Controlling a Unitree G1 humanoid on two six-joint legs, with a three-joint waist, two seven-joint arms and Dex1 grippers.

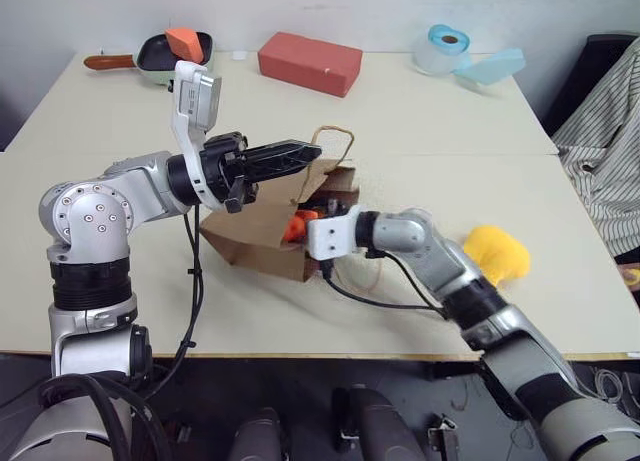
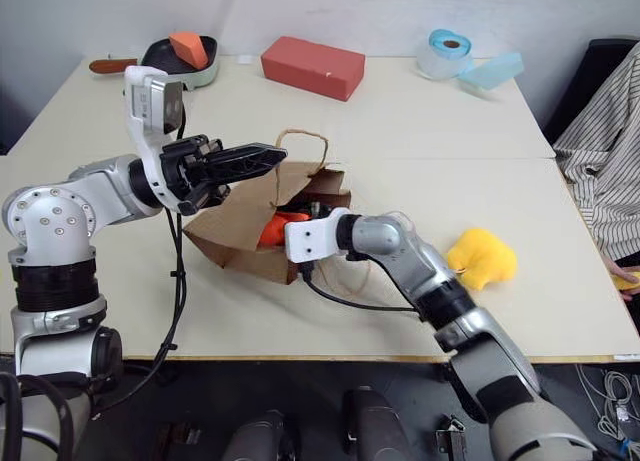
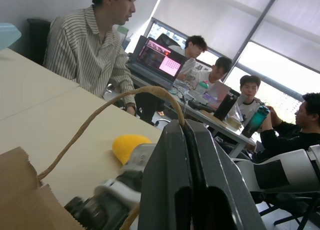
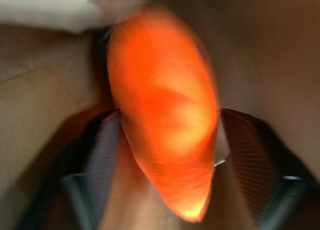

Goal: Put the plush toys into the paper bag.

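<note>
The left pincer [image 1: 312,153] is pressed together on a cord handle [image 1: 335,133] of the paper bag [image 1: 255,231], holding it up over the desk [image 1: 420,121]. The right pincer [image 4: 165,155] is inside the bag's mouth, spread wide, with the orange plush toy [image 4: 162,110] between its fingers. The yellow plush toy [image 1: 497,253] lies on the desk, right of the bag.

Red block [image 1: 310,63], pan [image 1: 160,55] with orange wedge [image 1: 183,42], tape roll [image 1: 447,49].
</note>
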